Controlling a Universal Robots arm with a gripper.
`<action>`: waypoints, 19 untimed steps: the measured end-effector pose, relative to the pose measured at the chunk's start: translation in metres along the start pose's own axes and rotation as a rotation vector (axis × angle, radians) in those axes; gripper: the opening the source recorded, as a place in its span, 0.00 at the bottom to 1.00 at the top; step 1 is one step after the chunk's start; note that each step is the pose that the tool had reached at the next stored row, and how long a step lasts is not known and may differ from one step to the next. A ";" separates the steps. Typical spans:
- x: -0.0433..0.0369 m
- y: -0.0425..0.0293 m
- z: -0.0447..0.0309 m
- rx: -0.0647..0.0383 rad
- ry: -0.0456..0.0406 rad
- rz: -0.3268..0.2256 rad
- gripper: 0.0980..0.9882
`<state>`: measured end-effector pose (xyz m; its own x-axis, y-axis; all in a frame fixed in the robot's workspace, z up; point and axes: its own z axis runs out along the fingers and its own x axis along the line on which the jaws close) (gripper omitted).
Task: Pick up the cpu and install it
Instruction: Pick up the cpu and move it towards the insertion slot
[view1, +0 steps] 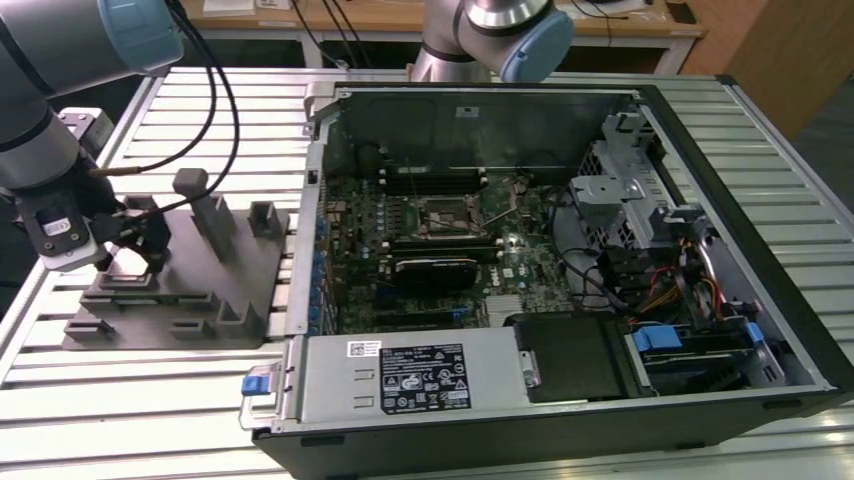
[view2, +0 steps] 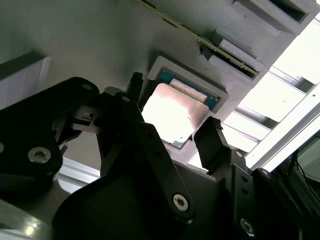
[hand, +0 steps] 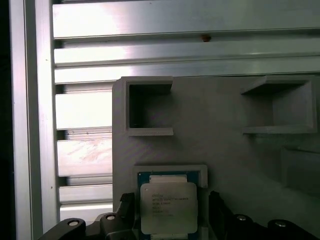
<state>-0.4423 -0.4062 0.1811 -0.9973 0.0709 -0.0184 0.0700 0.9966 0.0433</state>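
Straddling: the pincer (hand: 172, 200) stood open across the cpu (hand: 167, 210), its dark fingers (hand: 218, 212) one on each flank with a thin gap on either side; it had hold of nothing.
Cpu's place: seated flat in a shallow square pocket of the grey block (hand: 225, 150), which rested on the slatted tabletop (hand: 85, 150) at the exterior view's left.
Key relation: the cpu lay directly under the pincer and midway between the fingertips. It was near-square, so no long axis counted. Two opposite edges ran parallel to the finger faces.
Cpu's make: a smooth silvery-white metal lid with rounded corners, and a green board edge peeping out along the pocket rim.
Block's make: matte grey moulded plastic, stepped, with upright posts and open box recesses.
Tabletop's make: bright ribbed aluminium slats.
Socket: a dark square frame (view1: 447, 215) with a thin metal lever, on the green board inside the open computer case (view1: 694, 130), well apart from the pincer, toward the exterior view's right.
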 end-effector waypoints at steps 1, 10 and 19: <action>0.0000 0.0000 0.0000 0.000 0.0000 0.000 0.67; 0.0000 0.0001 -0.0013 0.000 -0.0001 0.000 0.59; 0.0000 0.0001 -0.0019 0.000 0.0000 0.000 0.50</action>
<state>-0.4423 -0.4062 0.1829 -0.9973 0.0708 -0.0184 0.0700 0.9966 0.0433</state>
